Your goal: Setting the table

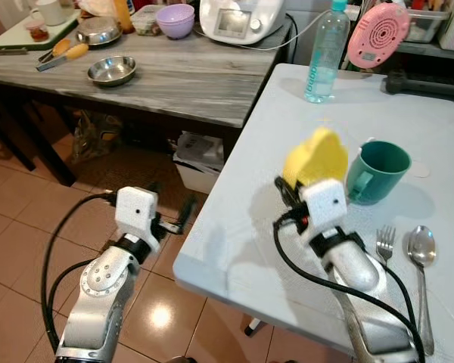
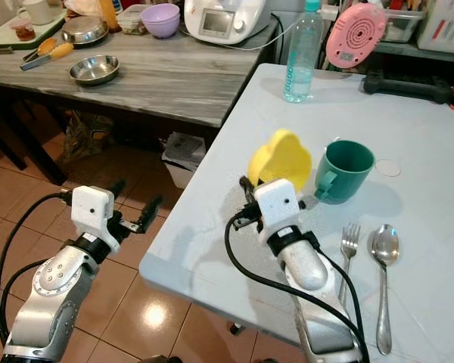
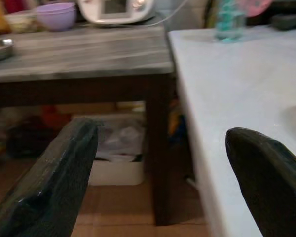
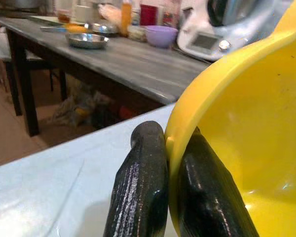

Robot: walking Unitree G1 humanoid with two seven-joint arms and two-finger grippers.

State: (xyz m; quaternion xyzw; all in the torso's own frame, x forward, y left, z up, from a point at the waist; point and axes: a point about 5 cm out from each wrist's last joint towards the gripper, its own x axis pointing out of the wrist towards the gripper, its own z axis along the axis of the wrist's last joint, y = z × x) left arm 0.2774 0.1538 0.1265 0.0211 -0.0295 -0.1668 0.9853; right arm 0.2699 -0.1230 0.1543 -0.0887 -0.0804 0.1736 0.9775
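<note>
Yellow plastic bowl (image 2: 281,160), apparently light, stiff and smooth-walled, is riding tilted above the white table (image 2: 212,227) beside the green mug (image 2: 343,171), the right gripper (image 4: 173,163) pinching its thin rim, while the left gripper (image 2: 133,214) is hanging spread wide off the table's edge.

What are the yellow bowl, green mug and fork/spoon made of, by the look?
Yellow bowl, pinched at the rim by the right gripper: probably plastic, smooth, uniform colour, soft sheen. Green mug: matte, plastic or glazed ceramic; can't tell. Fork and spoon: metal, likely stainless, mirror-bright.
</note>
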